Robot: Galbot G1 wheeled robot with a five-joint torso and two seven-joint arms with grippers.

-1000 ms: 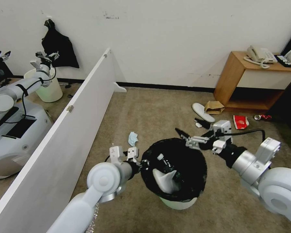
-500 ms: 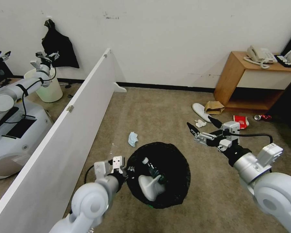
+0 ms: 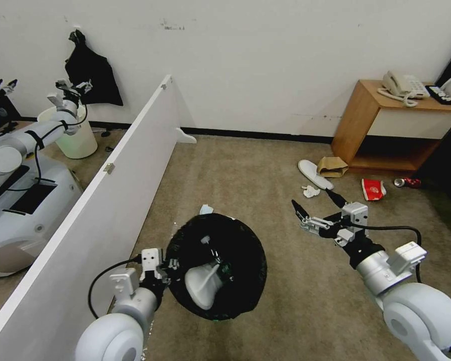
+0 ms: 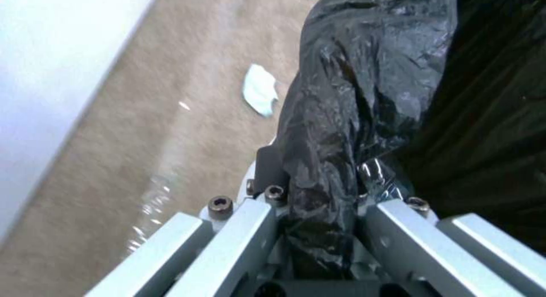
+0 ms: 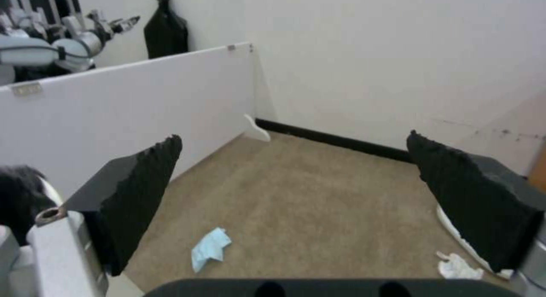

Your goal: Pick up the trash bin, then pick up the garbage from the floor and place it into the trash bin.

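Clearly the right gripper (image 3: 313,210) is the free one: its jaws stand wide apart, holding nothing, low over the carpet. Just beyond its tips lies a small white tissue (image 3: 310,191), with the white slipper (image 3: 314,174) behind it, angled toward the nightstand (image 3: 366,118). Across from them the left gripper (image 3: 171,264) is clamped on the bag-lined rim of the trash bin (image 3: 235,296), held on the far side from that litter

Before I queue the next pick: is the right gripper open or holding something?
Open and empty. The right gripper hovers above the carpet, its black fingers spread wide with only floor between them.
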